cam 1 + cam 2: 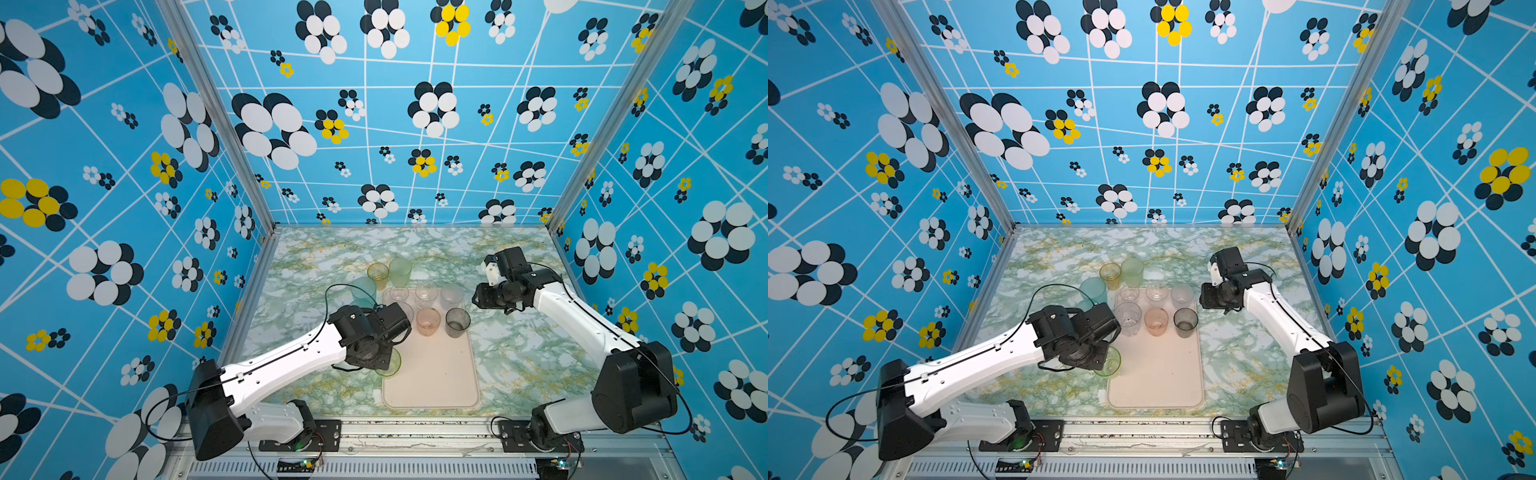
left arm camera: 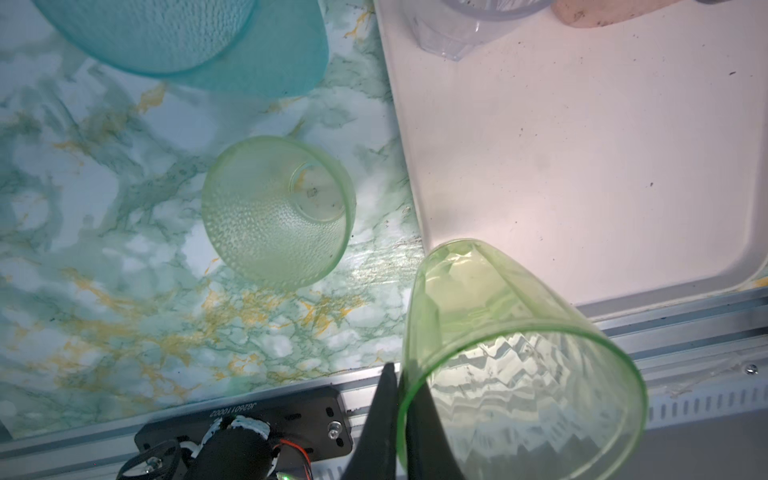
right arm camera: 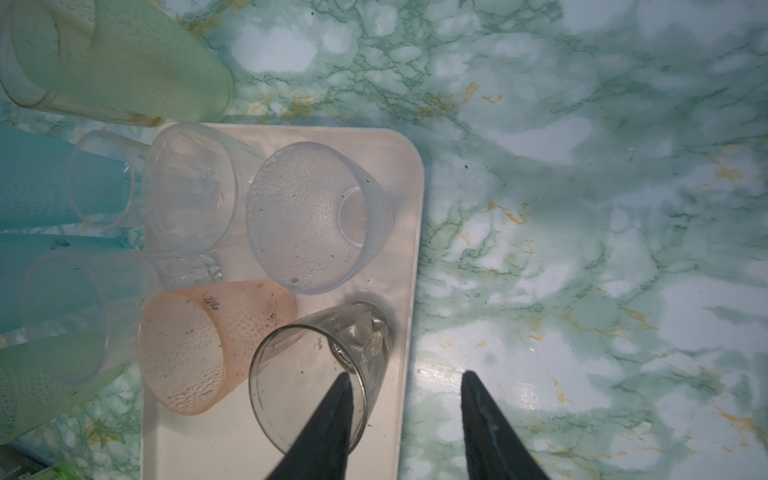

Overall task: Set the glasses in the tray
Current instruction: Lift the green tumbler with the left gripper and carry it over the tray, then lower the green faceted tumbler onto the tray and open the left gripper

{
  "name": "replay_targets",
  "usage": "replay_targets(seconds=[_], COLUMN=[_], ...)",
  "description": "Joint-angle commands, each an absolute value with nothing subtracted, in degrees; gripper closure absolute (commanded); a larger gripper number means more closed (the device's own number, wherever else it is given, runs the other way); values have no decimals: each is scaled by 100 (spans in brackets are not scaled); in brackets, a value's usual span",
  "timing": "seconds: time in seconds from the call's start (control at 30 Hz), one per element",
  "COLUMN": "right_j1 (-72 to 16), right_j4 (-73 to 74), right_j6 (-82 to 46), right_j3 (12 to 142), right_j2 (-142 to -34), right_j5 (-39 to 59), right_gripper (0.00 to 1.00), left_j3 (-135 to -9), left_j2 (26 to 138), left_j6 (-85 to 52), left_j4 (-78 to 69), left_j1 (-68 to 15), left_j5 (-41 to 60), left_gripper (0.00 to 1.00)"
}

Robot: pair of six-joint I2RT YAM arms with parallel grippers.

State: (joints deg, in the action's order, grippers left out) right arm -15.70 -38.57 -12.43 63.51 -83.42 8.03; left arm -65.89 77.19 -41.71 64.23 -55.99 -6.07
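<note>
My left gripper (image 2: 400,374) is shut on the rim of a bright green faceted glass (image 2: 515,357), one finger inside and one outside. That glass (image 1: 391,365) hangs by the left edge of the cream-pink tray (image 1: 432,374). On the tray stand three clear glasses at the back (image 1: 426,294), then a clear one, a pink one (image 1: 428,321) and a smoky grey one (image 1: 457,323). My right gripper (image 3: 405,376) is open and empty above the tray's right rim, beside the grey glass (image 3: 307,382). A pale green squat glass (image 2: 278,212) stands on the table under my left arm.
Behind the tray on the marble table stand an amber glass (image 1: 377,274) and a tall green glass (image 1: 400,271), and two teal glasses stand left of its back-left corner. The tray's near half (image 1: 1156,374) is bare. A metal rail (image 1: 415,428) runs along the table's front edge.
</note>
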Motion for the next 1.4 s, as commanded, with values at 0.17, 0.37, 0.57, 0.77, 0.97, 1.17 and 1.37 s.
replay_targets(seconds=[0.17,0.37,0.57,0.77,0.97,1.17,1.37], right_j1=[-1545,-1540,-1540,-1541,-1545,-1545,-1543], right_j4=[-4056,-4108,-4157,-4201,-4263,-4280,-4289], right_j6=[-1292,-1283,-1257,-1257,-1222,-1207,-1222], right_j3=[6304,6350,6412,6484,6521,6530,6535], right_j2=[-8200,-8248,-8312,-8385,-8411,-8446,-8473], right_j5=[738,693,650,650,602,580,571], right_gripper=[55,55,55,55,55,55,55], left_j3=[-7016,-7037,-7089,-7080,-6948,-6948,-6976], left_j2=[8534,8786,9047,9267,9378,9472,9545], left_j6=[-3061,-2648,-2485,-2453,-2432,-2384,-2333], left_j4=[5963,5589,5387,5194,5037,5014,5158], left_j1=[-5249,-4870,-4728,-4725,-4641,-4605,-4596], left_j5=[-827,-713,-522,-360,-257,-246,-247], left_gripper=[92,92,92,92,92,92,91])
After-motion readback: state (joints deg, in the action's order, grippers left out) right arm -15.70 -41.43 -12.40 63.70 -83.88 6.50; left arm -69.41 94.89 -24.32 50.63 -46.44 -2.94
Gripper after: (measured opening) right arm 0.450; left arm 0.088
